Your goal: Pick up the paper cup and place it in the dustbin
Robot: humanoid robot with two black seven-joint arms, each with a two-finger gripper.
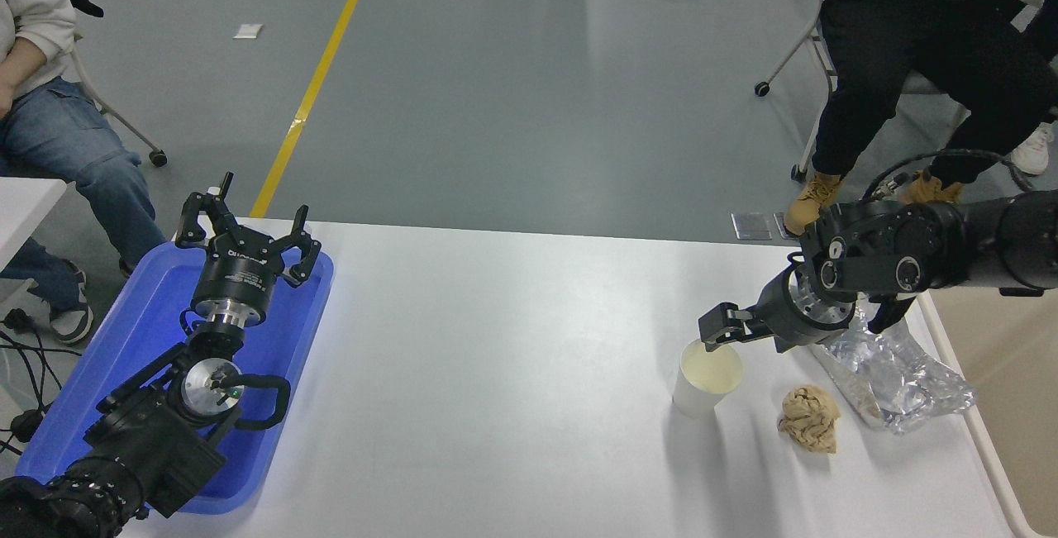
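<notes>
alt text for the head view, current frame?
The right gripper reaches in from the right edge to the far rim of an upright white paper cup on a white table; a crumpled tan paper ball and foil bag lie just right of it. The left gripper is parked, open, over a blue tray.
</notes>
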